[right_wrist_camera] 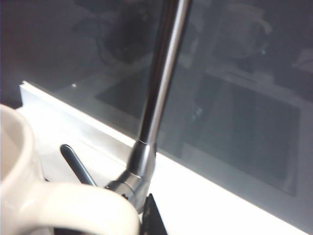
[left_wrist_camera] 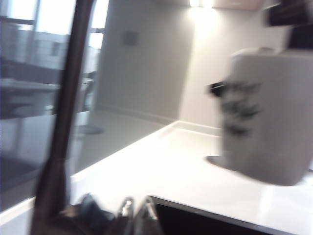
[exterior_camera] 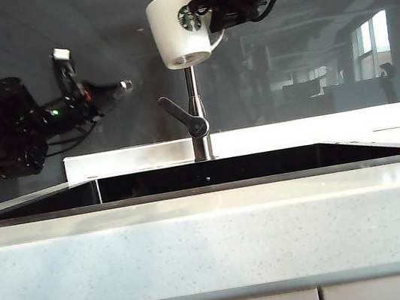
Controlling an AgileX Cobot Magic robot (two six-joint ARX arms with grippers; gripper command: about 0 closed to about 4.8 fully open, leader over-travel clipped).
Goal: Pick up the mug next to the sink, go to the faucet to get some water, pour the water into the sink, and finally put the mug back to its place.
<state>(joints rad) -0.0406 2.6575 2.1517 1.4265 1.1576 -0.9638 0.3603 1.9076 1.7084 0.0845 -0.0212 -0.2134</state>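
My right gripper (exterior_camera: 214, 20) is up high, pinching the handle of the mug (exterior_camera: 179, 30). The mug hangs in the air, tipped a little, right in front of the faucet (exterior_camera: 195, 113) pipe and above the sink (exterior_camera: 204, 174). Its green logo faces out. From my right wrist I see the mug's rim and handle (right_wrist_camera: 58, 205) close up, with the faucet pipe (right_wrist_camera: 159, 93) and its lever (right_wrist_camera: 76, 164) just behind.

My left gripper (exterior_camera: 123, 87) is off to the left side, well apart from the mug, above the counter (exterior_camera: 214, 239). Its fingers (left_wrist_camera: 134, 213) are pressed together and hold nothing. The faucet pipe (left_wrist_camera: 66, 107) stands close by it, and the mug (left_wrist_camera: 266, 115) looks blurry beyond. A dark glass wall (exterior_camera: 51, 29) is behind everything.
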